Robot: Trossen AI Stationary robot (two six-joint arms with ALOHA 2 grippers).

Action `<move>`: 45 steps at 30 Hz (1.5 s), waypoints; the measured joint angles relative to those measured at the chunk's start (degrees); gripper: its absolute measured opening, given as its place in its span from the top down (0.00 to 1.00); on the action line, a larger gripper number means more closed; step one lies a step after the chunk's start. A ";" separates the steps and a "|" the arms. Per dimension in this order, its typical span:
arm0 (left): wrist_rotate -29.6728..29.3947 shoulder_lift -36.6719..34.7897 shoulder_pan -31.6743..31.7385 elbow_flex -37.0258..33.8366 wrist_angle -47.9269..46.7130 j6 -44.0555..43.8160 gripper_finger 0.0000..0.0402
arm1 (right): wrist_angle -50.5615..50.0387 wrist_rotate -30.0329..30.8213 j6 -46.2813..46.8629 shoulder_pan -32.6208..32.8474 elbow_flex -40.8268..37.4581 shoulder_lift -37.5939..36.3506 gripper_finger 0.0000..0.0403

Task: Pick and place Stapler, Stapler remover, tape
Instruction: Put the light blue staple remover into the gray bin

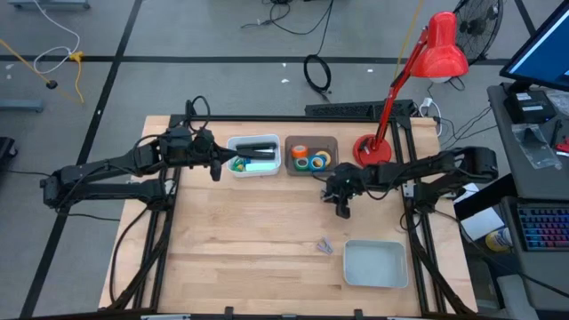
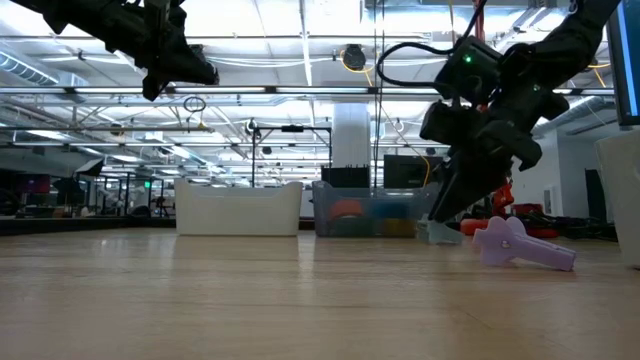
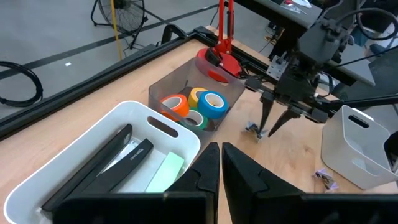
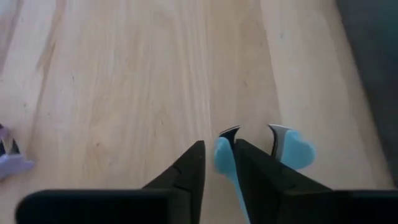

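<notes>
Right wrist view: fingers closing on a blue staple remover

Right gripper (image 4: 217, 165) sits low on the wooden surface (image 1: 249, 240), its fingers narrowly apart around one blue handle of the staple remover (image 4: 292, 150); left gripper (image 3: 221, 168), fingers shut and empty, hangs over the white bin (image 3: 81, 143); tape rolls (image 3: 199, 106) lie in the clear bin (image 3: 163, 90).

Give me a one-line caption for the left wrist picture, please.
Past shut fingers, a white bin of dark staplers, a clear bin of tape, and the right gripper lowered to the table.
</notes>
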 joint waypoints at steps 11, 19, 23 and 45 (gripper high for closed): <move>0.02 0.00 0.00 0.00 0.02 -1.06 0.95 | 3.72 0.03 4.10 1.91 0.29 3.63 0.98; 0.07 0.00 0.00 0.00 0.02 -1.61 0.95 | 2.56 -0.91 7.52 1.93 0.20 2.71 0.99; 0.07 0.01 -0.01 0.00 0.00 -1.58 0.95 | 0.61 -1.69 9.84 1.93 0.04 -1.23 1.00; 0.02 0.02 -0.02 0.00 0.26 -1.78 0.95 | -17.44 -13.76 30.29 9.50 -0.07 -37.23 1.00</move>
